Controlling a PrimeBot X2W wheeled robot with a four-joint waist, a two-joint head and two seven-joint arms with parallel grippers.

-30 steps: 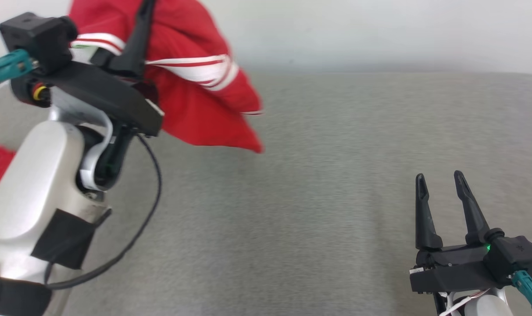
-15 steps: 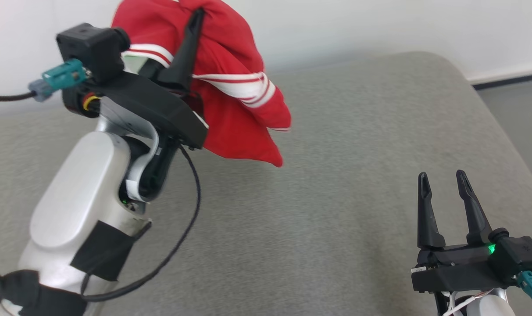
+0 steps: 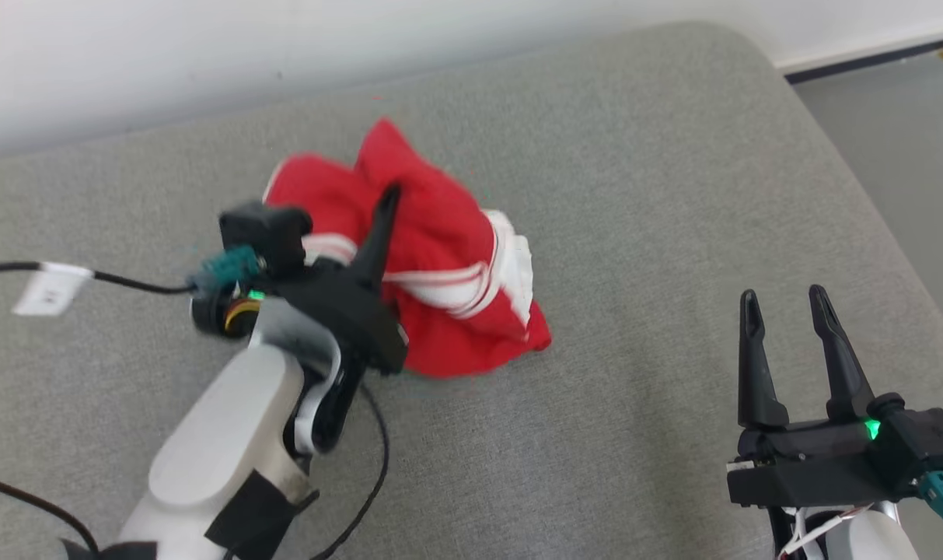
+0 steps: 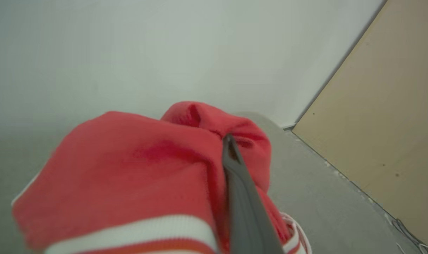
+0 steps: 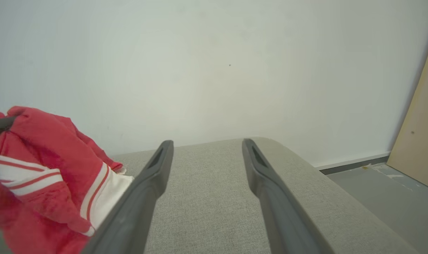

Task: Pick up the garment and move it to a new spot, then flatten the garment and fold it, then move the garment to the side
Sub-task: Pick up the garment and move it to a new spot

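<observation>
Grey cushion stretched beneath a bunched red garment toward ten o'clock, which the left gripper pinched tight. At four o'clock, the right gripper stood with fingers spread apart.

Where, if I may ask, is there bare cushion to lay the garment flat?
Widest bare stretch: the grey cushion between the red garment and the right gripper, up to the far corner. Crowded at left, around the left gripper and its cable.

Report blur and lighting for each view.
Head view: garment and left gripper slightly smeared, right gripper crisp. Left wrist view: garment soft, too near the lens. Right wrist view: sharp grey cushion weave, even light, no glare.
</observation>
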